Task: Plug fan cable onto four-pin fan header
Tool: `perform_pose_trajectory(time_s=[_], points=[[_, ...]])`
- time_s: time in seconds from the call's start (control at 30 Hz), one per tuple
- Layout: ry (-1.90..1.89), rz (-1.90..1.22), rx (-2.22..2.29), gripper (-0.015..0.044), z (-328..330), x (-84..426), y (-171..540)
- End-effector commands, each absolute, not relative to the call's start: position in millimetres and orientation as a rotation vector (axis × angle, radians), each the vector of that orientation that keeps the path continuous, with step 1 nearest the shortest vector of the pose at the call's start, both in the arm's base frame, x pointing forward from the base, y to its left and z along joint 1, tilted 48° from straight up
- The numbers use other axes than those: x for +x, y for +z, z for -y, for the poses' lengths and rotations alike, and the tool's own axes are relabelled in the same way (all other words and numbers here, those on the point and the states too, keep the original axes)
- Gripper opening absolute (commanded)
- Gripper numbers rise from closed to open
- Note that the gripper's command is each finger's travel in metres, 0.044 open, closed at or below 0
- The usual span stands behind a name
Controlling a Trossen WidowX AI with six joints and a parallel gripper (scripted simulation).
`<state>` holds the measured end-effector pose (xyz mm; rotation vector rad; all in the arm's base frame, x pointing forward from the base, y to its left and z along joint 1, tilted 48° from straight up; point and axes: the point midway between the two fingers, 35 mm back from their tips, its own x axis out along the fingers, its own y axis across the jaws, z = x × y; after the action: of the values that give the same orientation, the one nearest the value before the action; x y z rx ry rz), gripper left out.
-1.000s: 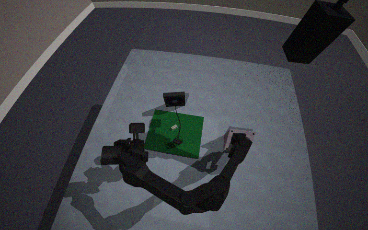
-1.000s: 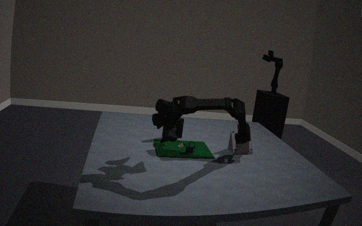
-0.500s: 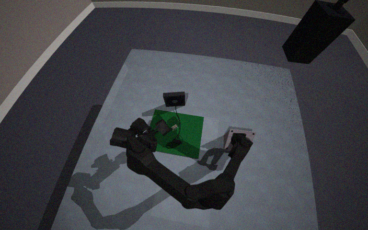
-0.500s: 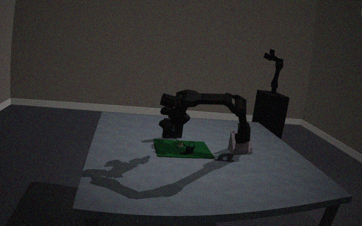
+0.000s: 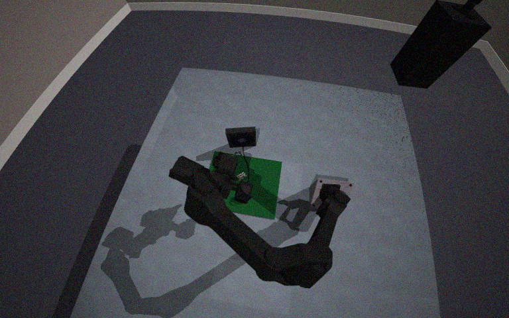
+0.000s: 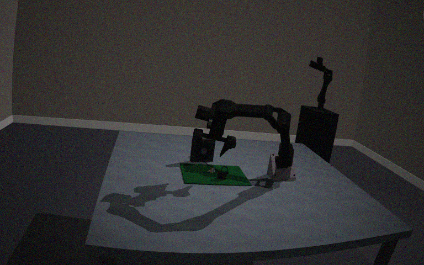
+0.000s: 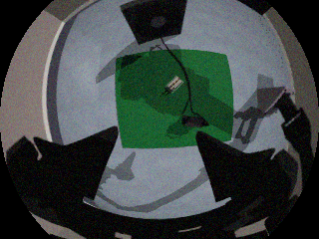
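Plug (image 7: pixel 193 121) on board (image 7: pixel 213 74), below open hand (image 7: pixel 158 153)
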<state>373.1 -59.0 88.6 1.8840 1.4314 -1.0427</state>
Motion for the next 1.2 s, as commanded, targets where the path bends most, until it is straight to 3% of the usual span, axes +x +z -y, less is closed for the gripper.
perform_pose_trajectory(time_s=[0.0, 0.27, 1.17], points=[[-2.133, -1.189, 2.542, 0.0440, 56.7, 315.9, 91.0], [-2.701, -0.874, 2.660, 0.0440, 57.1, 301.8, 94.3], [-2.713, -0.862, 2.662, 0.0440, 35.2, 305.7, 73.8]])
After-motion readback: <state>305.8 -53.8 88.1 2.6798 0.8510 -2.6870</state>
